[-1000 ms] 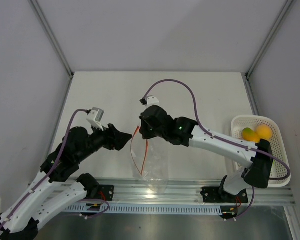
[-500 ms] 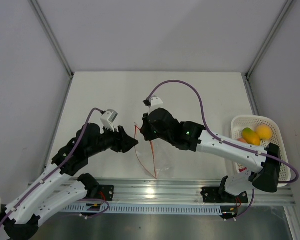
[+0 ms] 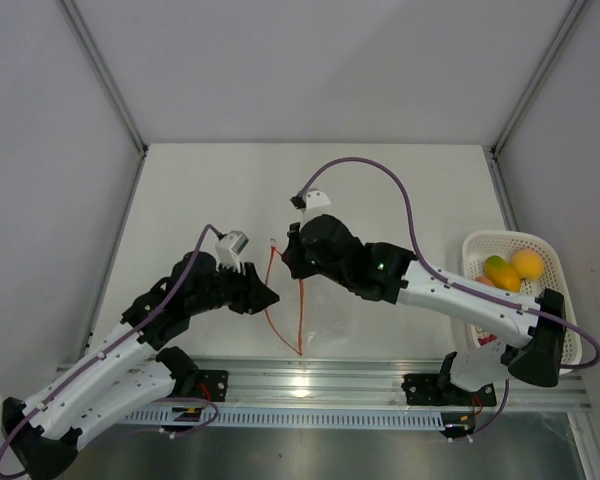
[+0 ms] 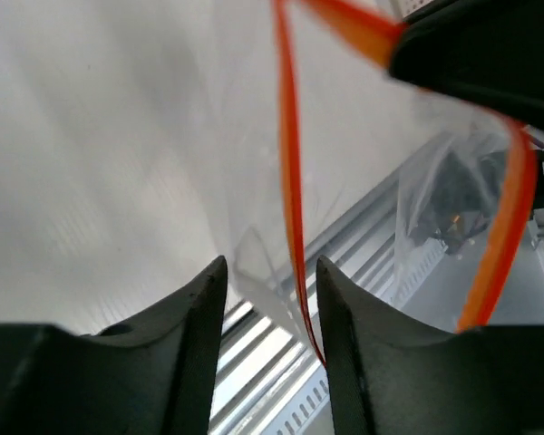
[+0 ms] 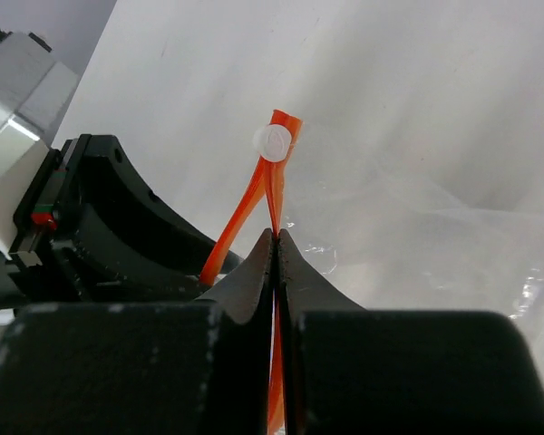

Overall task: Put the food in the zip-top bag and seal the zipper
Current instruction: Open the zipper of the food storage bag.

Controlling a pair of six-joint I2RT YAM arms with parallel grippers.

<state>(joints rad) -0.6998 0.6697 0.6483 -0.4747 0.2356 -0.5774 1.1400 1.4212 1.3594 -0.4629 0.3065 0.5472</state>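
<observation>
The right pincer (image 5: 275,237) is pressed together on the zipper (image 5: 273,195) just below its white tab (image 5: 274,143); the left pincer (image 4: 270,272) is spread, one orange lip running between its fingers (image 4: 195,308). Closing off-centre, the left could miss that thin lip or tug it from the right's narrow hold, collapsing the zip-top bag (image 3: 325,315) at mid-worktop (image 3: 200,190), well apart from the food (image 3: 512,267) in the basket (image 3: 557,262). Both arms bend inward, pincers facing across the bag's mouth.

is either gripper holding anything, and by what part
The right gripper is shut on the zipper, just below its white tab. The left gripper is open, clamping nothing.
</observation>
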